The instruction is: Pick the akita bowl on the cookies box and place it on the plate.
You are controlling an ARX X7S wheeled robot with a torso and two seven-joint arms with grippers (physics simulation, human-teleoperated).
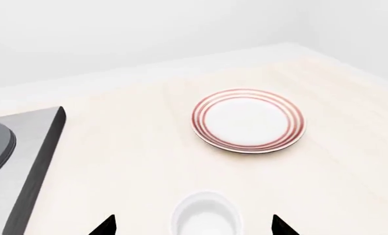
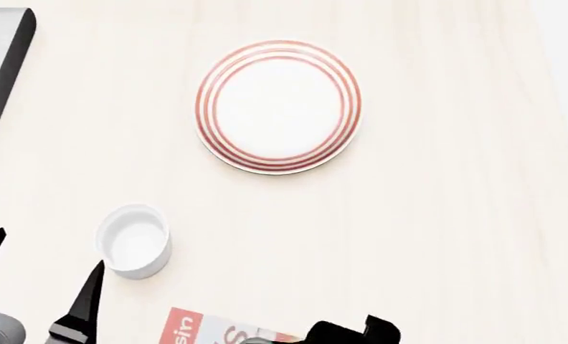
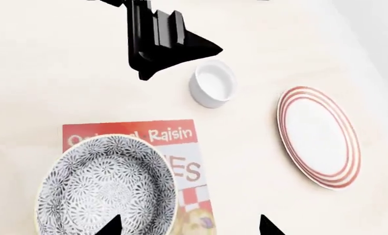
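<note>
The akita bowl (image 3: 106,188), grey-and-white speckled, sits on the red-and-white cookies box (image 3: 184,156). My right gripper (image 3: 188,227) hovers open above them, one fingertip over the bowl's inside and the other past the box's edge, over the table. The red-ringed white plate (image 3: 318,137) (image 2: 278,106) (image 1: 248,121) lies empty further along the table. In the head view only a corner of the cookies box (image 2: 203,330) shows and the bowl is out of view. My left gripper (image 2: 46,251) (image 1: 194,230) is open and holds nothing.
A plain white cup (image 2: 134,240) (image 1: 206,215) (image 3: 213,83) stands between the box and the plate, close to my left gripper's fingers. A steel stove (image 1: 24,156) (image 2: 2,64) lies at the table's left. The wooden table (image 2: 456,236) ends at a white wall.
</note>
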